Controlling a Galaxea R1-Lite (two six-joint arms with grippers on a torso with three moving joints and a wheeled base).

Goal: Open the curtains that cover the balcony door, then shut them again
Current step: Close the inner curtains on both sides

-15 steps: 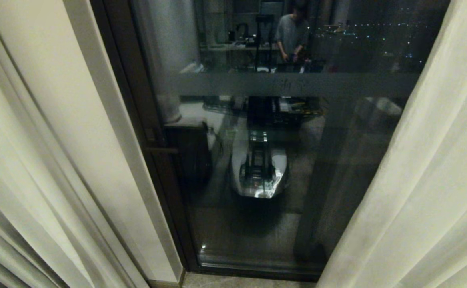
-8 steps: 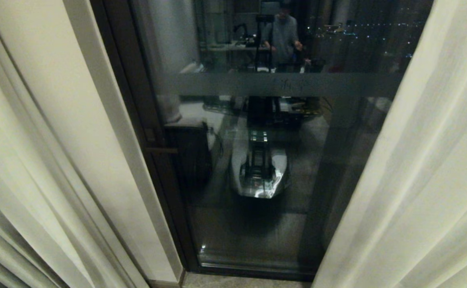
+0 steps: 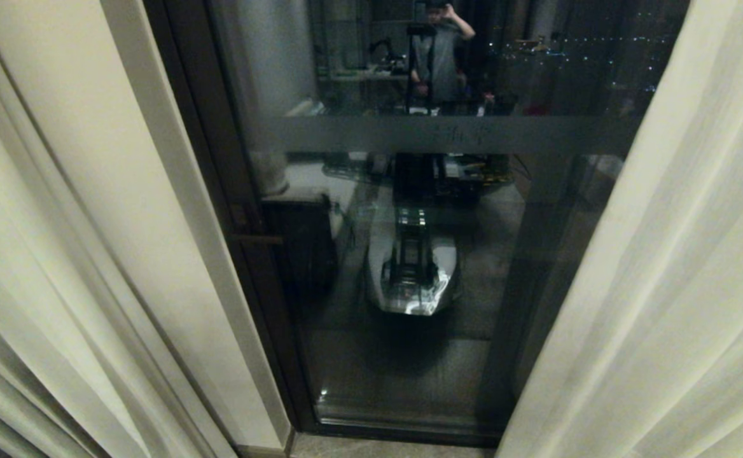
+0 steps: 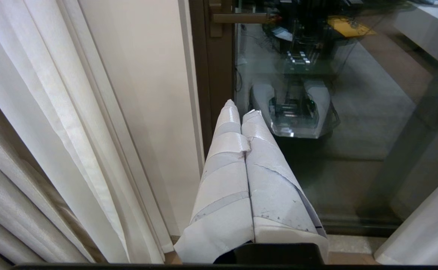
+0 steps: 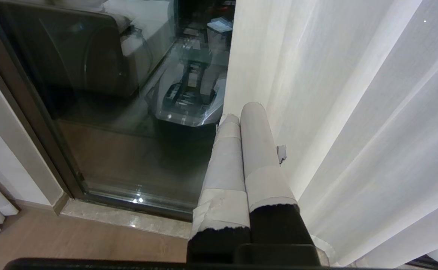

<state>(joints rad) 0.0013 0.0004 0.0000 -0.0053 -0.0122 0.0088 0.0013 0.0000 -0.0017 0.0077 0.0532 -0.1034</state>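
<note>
The curtains (image 3: 683,267) hung parted to either side, leaving the balcony door (image 3: 409,267) exposed in the middle of the head view. The thick cream panel on the robot's left (image 3: 41,267) was gathered against the pale wall strip (image 3: 155,210) beside the dark door frame (image 3: 219,191), while the thinner panel on the right draped in long folds over the door's right edge. This arrangement suggested that the opening half of the task was largely done and the closing half not yet begun. The glass, crossed by a frosted band (image 3: 460,135), reflected the robot's own base (image 3: 413,273) and a person (image 3: 438,54) standing in the room behind.

Neither arm appeared in the head view. The left pincer (image 4: 239,107), fingers wrapped in white tape and pressed together on nothing, pointed forward, about level, toward the door frame below the handle, clear of the fabric on its side. The right pincer (image 5: 239,112), likewise closed and empty, lay just beside the hanging right panel (image 5: 354,112); whether its outer finger actually touched the cloth could not be judged with confidence. Both arms looked parked low, as though between strokes, so that the fabric hung undisturbed by its own weight.
</note>
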